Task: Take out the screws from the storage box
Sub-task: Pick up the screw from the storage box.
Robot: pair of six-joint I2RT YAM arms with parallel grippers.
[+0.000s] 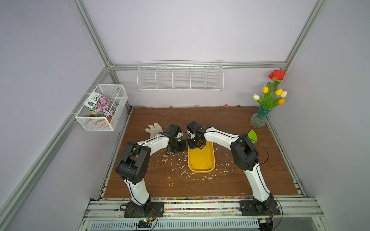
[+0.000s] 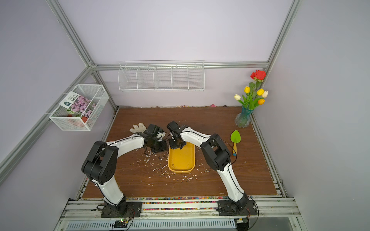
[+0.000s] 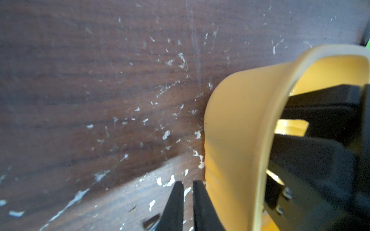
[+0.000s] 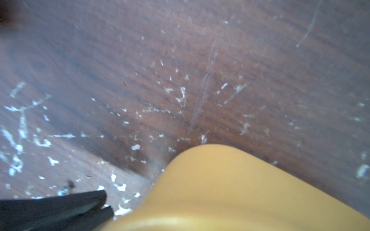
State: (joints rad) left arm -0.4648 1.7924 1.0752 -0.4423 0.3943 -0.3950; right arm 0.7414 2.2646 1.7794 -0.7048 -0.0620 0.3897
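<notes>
Left gripper (image 3: pixel 188 185) is standing barely parted, empty, seen only wrist-side; right gripper (image 1: pixel 197 147) unreadable; screws (image 1: pixel 192 165) are lying in storage box (image 1: pixel 202 158).

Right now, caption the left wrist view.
Left gripper, jaws narrowly apart, beside the storage box wall on flecked table.

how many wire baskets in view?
2. A small basket hangs at the left, holding a packet. A long basket with dividers hangs at the back. None looks hidden.

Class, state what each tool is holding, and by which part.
Left tool: nothing, jaws empty beside the storage box. Right tool: cannot be told; its tips dip inside, hidden.
</notes>
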